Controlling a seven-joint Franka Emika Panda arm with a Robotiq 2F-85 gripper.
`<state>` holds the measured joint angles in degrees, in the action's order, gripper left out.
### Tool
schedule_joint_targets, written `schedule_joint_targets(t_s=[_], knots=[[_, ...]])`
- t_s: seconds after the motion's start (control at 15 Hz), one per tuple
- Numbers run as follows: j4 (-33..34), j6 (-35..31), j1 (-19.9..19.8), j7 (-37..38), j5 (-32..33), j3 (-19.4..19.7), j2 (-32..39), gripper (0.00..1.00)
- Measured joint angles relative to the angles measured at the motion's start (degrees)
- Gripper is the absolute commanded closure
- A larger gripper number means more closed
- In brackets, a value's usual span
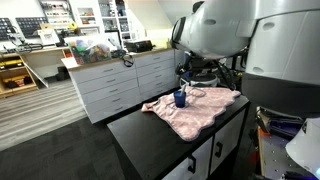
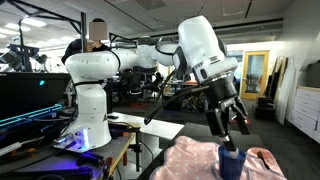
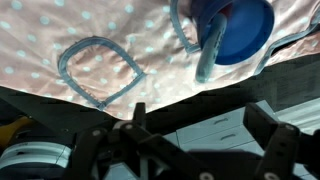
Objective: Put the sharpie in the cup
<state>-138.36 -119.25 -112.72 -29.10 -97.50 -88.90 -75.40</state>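
Observation:
The blue cup (image 3: 248,30) stands upright on the pink cloth (image 3: 120,40); it shows in both exterior views (image 1: 180,98) (image 2: 231,164). A thin pen-shaped thing, the sharpie (image 3: 209,52), leans inside the cup against its rim; its colour looks washed out in the wrist view. In an exterior view a dark tip (image 2: 232,149) sticks out of the cup. My gripper (image 3: 200,128) is open and empty, its fingers wide apart. It hangs a little above the cup (image 2: 236,126).
The pink cloth (image 1: 195,110) lies on a black counter (image 1: 150,135) with white drawers below. More white cabinets (image 1: 115,85) stand behind. The cloth has stitched outlines (image 3: 98,68). The robot's base (image 2: 90,100) stands on a table.

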Motion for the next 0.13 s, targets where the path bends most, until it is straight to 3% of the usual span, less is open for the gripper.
schedule_joint_targets(t_s=[0.13], knots=[[0.0, 0.0, 0.0, 0.0, 0.01, 0.0, 0.0, 0.0]])
